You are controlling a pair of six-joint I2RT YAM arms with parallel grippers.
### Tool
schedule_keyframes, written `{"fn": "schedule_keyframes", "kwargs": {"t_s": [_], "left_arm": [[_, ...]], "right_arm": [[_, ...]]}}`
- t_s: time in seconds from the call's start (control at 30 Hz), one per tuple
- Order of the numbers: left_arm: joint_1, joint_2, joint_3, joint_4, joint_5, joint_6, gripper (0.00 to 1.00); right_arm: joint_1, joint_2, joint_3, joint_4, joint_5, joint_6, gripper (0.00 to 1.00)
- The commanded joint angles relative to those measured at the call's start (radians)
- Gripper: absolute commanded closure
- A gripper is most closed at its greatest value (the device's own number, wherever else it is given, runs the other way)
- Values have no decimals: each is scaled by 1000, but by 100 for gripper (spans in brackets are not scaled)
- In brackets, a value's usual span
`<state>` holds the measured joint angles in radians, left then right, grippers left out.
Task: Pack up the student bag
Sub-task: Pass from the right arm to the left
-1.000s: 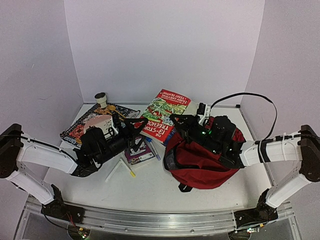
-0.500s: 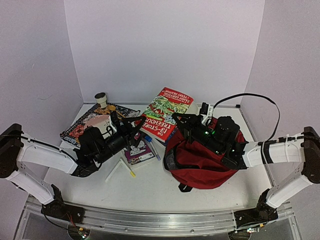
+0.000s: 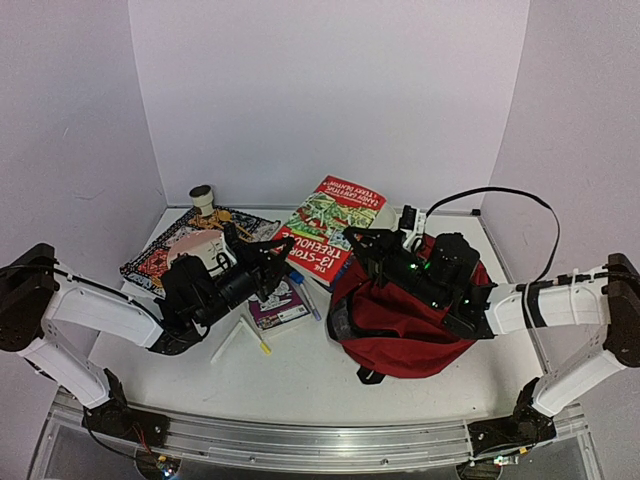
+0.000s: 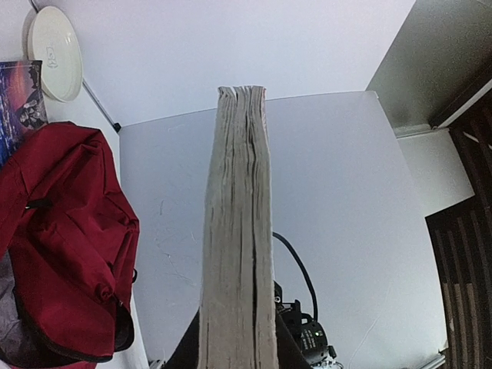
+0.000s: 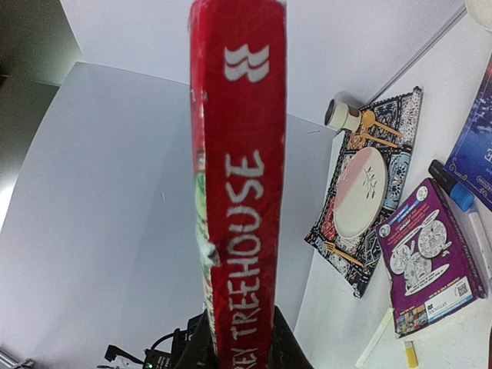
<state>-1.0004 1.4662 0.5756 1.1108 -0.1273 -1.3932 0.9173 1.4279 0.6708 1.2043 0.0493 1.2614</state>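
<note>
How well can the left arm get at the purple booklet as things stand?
Probably not yet. The purple booklet lies in the open close to the left gripper, but that gripper is shut on the red book, which the right gripper also holds. It would need to let go first.

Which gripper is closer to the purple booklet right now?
Left. The left gripper, gripping the book by its pages, hangs by the far edge of the purple booklet. The right gripper, on the spine, is farther off, near the bag.
</note>
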Motion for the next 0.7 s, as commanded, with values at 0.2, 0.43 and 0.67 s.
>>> {"fn": "schedule_keyframes", "kwargs": {"t_s": [0.2,0.43,0.67], "left_arm": [[51,-66,-91,80,-41,7,100],[133,-113,-195,78,-12,-13,100],[186,-211,-284,47,14,-9,100]], "right_arm": [[6,-118,12,-233,-41,-198,71],[6,-191,78,-591,-42,-394,49],[15,-169,273,-1073,-24,-637,39]]}}
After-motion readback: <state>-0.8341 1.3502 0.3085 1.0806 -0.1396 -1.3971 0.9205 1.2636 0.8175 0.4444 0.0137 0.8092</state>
